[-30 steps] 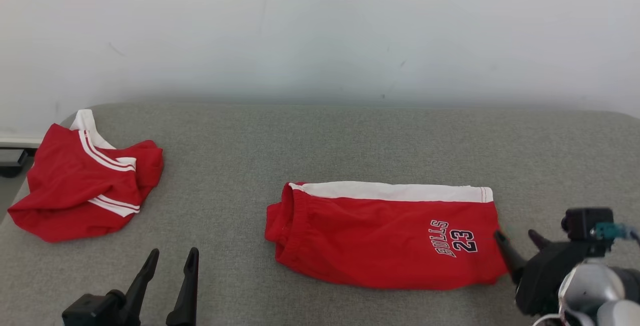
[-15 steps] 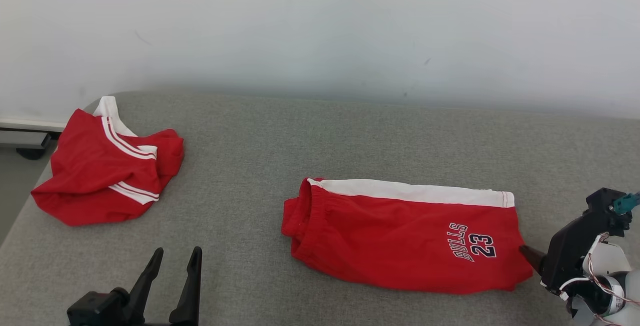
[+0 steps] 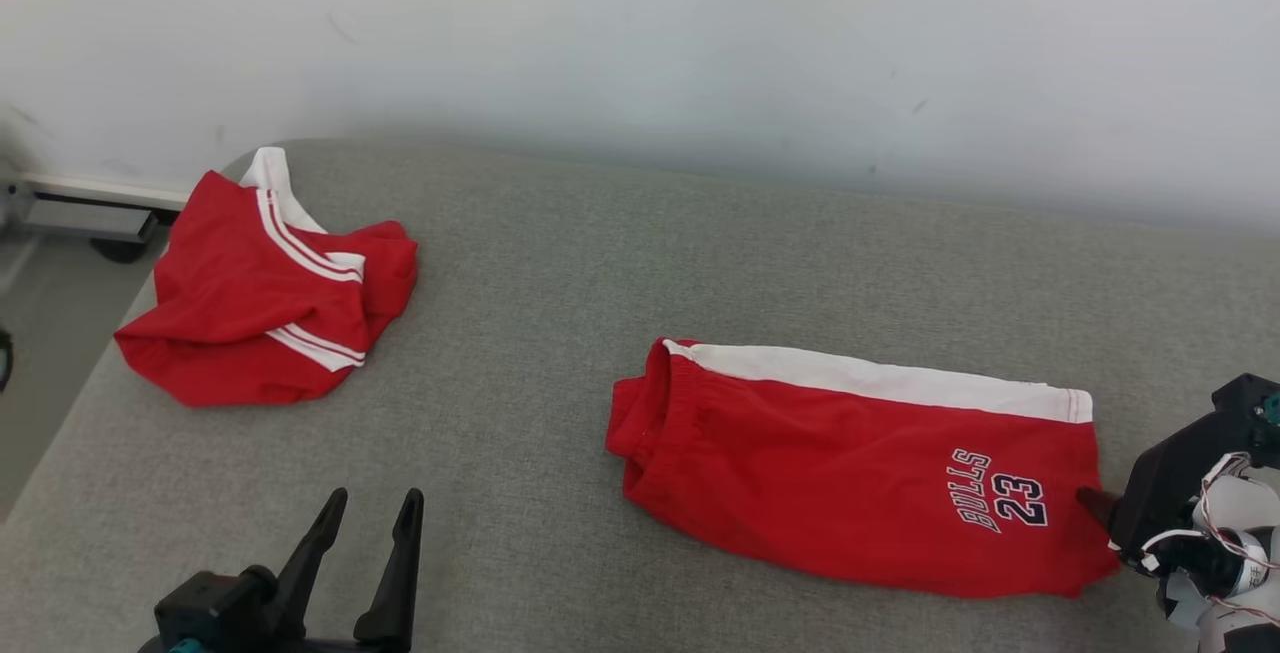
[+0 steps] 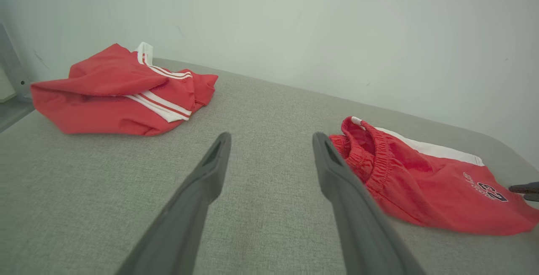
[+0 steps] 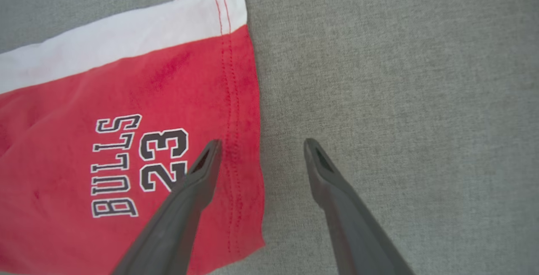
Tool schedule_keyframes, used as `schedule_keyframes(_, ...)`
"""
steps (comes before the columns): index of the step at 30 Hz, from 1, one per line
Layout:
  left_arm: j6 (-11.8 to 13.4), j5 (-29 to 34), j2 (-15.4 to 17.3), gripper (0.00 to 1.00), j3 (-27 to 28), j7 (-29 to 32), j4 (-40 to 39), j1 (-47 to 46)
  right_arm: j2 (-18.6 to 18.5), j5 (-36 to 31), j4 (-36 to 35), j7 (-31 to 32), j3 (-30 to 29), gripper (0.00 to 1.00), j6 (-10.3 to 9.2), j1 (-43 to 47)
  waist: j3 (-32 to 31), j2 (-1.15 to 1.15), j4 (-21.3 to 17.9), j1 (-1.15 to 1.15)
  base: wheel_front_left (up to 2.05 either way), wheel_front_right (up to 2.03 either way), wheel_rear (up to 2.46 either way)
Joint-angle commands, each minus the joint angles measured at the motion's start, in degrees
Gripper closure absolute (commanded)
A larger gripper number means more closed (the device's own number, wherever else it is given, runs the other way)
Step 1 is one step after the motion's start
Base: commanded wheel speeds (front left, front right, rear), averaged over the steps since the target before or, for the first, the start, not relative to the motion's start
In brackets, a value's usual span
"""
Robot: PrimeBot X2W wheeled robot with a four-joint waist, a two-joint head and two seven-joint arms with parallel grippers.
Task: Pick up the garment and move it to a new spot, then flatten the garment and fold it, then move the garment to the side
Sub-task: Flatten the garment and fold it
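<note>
The garment, red shorts (image 3: 830,473) with a white side band and "BULLS 23" print, lies folded flat on the grey padded table (image 3: 560,273), right of centre. The left wrist view shows the shorts (image 4: 421,178) with their elastic waist end nearest the left gripper. My right gripper (image 3: 1095,503) hangs open just above the shorts' right hem. In its own view the right gripper (image 5: 263,144) straddles that hem (image 5: 236,98), one finger over the red cloth, the other over bare table. Holding nothing, my left gripper (image 3: 375,498) stands open at the front left, seen as (image 4: 271,136) in its own view.
A second red garment (image 3: 265,298) with white stripes lies crumpled at the table's far left corner, also seen as the crumpled garment (image 4: 122,94) in the left wrist view. A pale wall (image 3: 640,43) runs behind the table. The table's left edge (image 3: 70,433) drops to the floor.
The head camera has turned, shifting the whole picture right. My right gripper has tipped from lying beside the shorts' hem to pointing down over it. The left gripper has shifted slightly; both garments have not moved.
</note>
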Motion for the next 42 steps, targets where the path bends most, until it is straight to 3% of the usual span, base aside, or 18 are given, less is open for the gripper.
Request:
schedule_keyframes(1, -0.52, -0.33, 0.32, 0.00, 0.04, 0.06, 0.17, -0.85, -0.19, -0.68, 0.82, -0.63, -0.94, 0.00, -0.04, -1.35, 0.57, -0.01, 1.10, 0.00, 0.00, 0.00, 0.00)
schedule_keyframes(18, -2.04, -0.70, -0.93, 0.00, -1.31, -0.65, 2.32, -3.19, -0.18, -8.36, 6.02, 4.38, -9.95, 0.00, -0.05, -8.11, 3.50, -0.01, 5.79, 0.00, 0.00, 0.00, 0.00)
schedule_keyframes(20, -2.28, -0.76, -1.07, 0.00, -1.39, -0.79, 2.70, -3.44, -0.09, -8.03, 7.27, 4.79, -10.23, 0.00, -0.04, -8.46, 3.63, -0.01, 6.08, 0.00, 0.00, 0.00, 0.00)
schedule_keyframes(23, -2.42, -0.85, -1.22, 0.00, -1.43, -0.94, 3.24, -3.74, 0.13, -6.49, 9.64, 5.36, -9.66, 0.11, -0.04, -9.32, 3.69, -0.01, 6.28, 0.00, 0.00, 0.00, 0.00)
schedule_keyframes(32, -2.86, -1.07, -1.42, 0.00, -1.58, -1.54, 4.67, -4.13, 0.16, -3.12, 14.84, 3.66, -6.72, 0.07, -0.04, -11.41, 2.62, -0.01, 5.98, 0.00, 0.00, 0.00, 0.00)
schedule_keyframes(33, -2.93, -1.12, -1.46, 0.00, -1.63, -1.59, 4.82, -4.24, 0.15, -3.20, 15.18, 3.52, -6.73, 0.11, -0.04, -11.50, 2.51, -0.01, 6.01, 0.00, 0.00, 0.00, 0.00)
schedule_keyframes(34, -3.03, -1.16, -1.50, 0.00, -1.69, -1.62, 4.93, -4.30, 0.15, -3.33, 15.48, 3.35, -6.79, 0.24, -0.04, -11.60, 2.42, -0.01, 6.04, 0.00, 0.00, 0.00, 0.00)
schedule_keyframes(35, -3.08, -1.21, -1.48, 0.00, -1.71, -1.56, 5.03, -4.31, 0.15, -3.48, 15.74, 3.28, -6.90, 0.55, -0.04, -11.69, 2.34, -0.01, 6.07, 0.00, 0.00, 0.00, 0.00)
schedule_keyframes(36, -3.14, -1.29, -1.43, 0.00, -1.70, -1.64, 5.11, -4.25, 0.15, -3.65, 15.95, 3.14, -7.00, 0.66, -0.04, -11.73, 2.23, -0.01, 6.10, 0.00, 0.00, 0.00, 0.00)
schedule_keyframes(37, -3.18, -1.32, -1.37, 0.00, -1.68, -1.69, 5.14, -4.17, 0.14, -3.86, 15.94, 2.79, -6.96, 0.89, -0.04, -11.80, 2.16, -0.01, 6.11, 0.00, 0.00, 0.00, 0.00)
schedule_keyframes(38, -3.19, -1.41, -1.30, 0.00, -1.63, -1.74, 5.18, -4.11, 0.07, -4.35, 15.69, 2.61, -7.26, 1.00, -0.04, -11.68, 2.09, -0.01, 6.13, 0.00, 0.00, 0.00, 0.00)
schedule_keyframes(42, -3.15, -1.64, -1.10, 0.00, -1.57, -1.78, 5.31, -3.93, -0.18, -6.17, 14.61, 2.81, -8.30, 1.00, -0.04, -11.12, 1.76, -0.01, 6.18, 0.00, 0.00, 0.00, 0.00)
